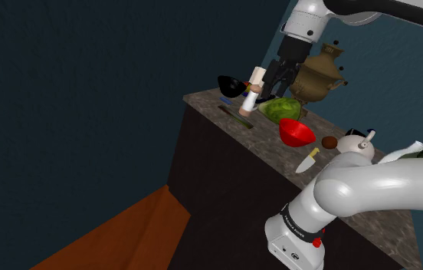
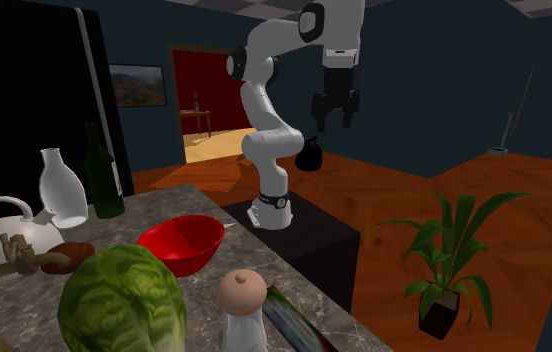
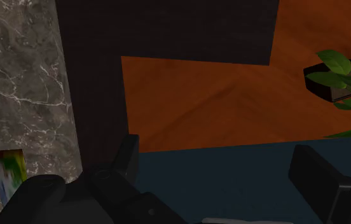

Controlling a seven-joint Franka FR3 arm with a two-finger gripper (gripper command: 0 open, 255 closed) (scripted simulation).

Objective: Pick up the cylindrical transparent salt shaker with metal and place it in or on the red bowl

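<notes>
In the shoulder view, upper middle of the frame, the salt shaker (image 1: 254, 90) (drawn white with a pinkish round top) stands on the marble counter (image 1: 386, 227). Just right of it in the frame hangs the pincer (image 1: 283, 86), raised clear of the counter. Its fingers (image 3: 127, 156) stand apart and clasp nothing. Below the pincer sits a green cabbage (image 1: 280, 108). Further right and lower lies the red bowl (image 1: 296, 132), apart from the shaker. In the second exterior view the shaker is at bottom centre, with the bowl to its upper left.
</notes>
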